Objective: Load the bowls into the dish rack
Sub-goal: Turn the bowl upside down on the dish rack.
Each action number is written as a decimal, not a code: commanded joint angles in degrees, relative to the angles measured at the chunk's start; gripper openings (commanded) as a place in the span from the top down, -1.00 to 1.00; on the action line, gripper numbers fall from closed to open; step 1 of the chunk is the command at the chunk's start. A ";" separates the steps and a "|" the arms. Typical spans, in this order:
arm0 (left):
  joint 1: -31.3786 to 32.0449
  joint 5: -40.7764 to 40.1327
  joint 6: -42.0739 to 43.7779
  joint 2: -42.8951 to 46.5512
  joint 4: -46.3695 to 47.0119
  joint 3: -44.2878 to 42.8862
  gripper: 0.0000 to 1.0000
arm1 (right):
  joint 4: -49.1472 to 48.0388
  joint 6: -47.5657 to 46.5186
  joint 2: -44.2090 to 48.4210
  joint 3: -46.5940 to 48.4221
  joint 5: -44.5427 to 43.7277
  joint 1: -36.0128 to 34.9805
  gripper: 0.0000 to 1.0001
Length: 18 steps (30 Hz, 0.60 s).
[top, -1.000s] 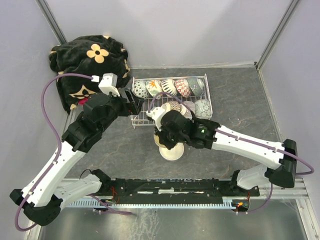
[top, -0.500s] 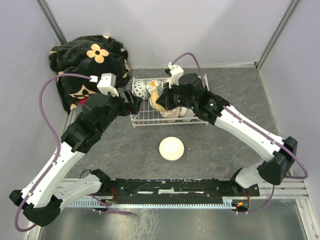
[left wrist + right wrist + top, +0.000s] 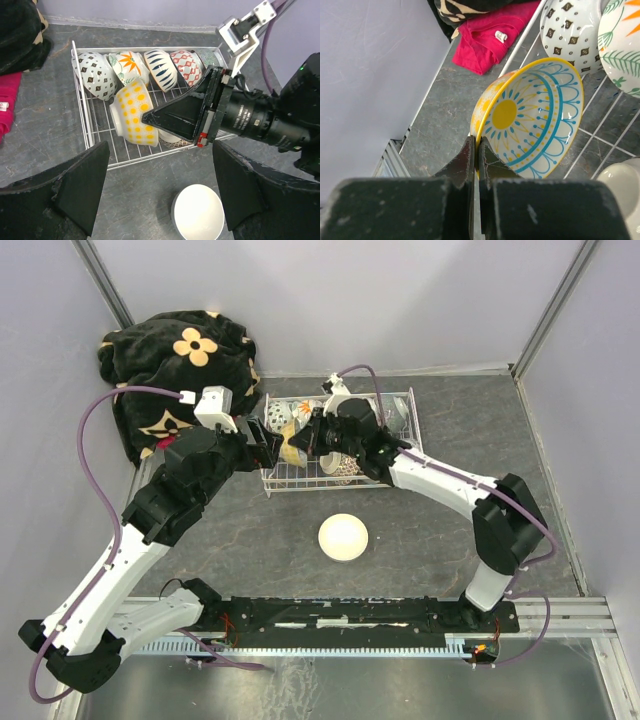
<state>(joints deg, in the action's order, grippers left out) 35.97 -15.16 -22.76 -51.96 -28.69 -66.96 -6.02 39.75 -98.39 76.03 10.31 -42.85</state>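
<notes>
Bowl [image 3: 134,114] shifted left in rack [image 3: 100,135], right end effector [image 3: 476,145] clamped.

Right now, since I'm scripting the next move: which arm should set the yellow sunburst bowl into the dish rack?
Right. The right gripper is shut on the rim of the yellow sunburst bowl, held over the dish rack. The left gripper is open and empty near the rack.
</notes>
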 commanded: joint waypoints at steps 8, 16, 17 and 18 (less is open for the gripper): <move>-0.24 -2.16 3.25 -0.02 2.13 -1.36 -0.80 | -22.47 7.79 -4.15 -6.87 -1.19 -0.13 0.97; -0.29 -2.51 3.60 -0.06 2.13 -1.26 -0.80 | -26.74 10.00 -5.73 -10.88 -2.58 -0.13 0.97; -0.36 -2.46 3.60 -0.13 2.16 -1.25 -0.80 | -27.14 10.39 -5.85 -11.35 -2.59 -0.13 0.97; -0.37 -2.38 3.56 -0.22 2.19 -1.22 -0.80 | -27.62 10.67 -5.90 -11.81 -2.87 -0.15 0.97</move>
<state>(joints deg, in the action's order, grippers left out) 35.97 -16.49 -21.78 -52.12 -28.67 -66.96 -23.83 48.38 -104.90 65.04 8.67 -42.89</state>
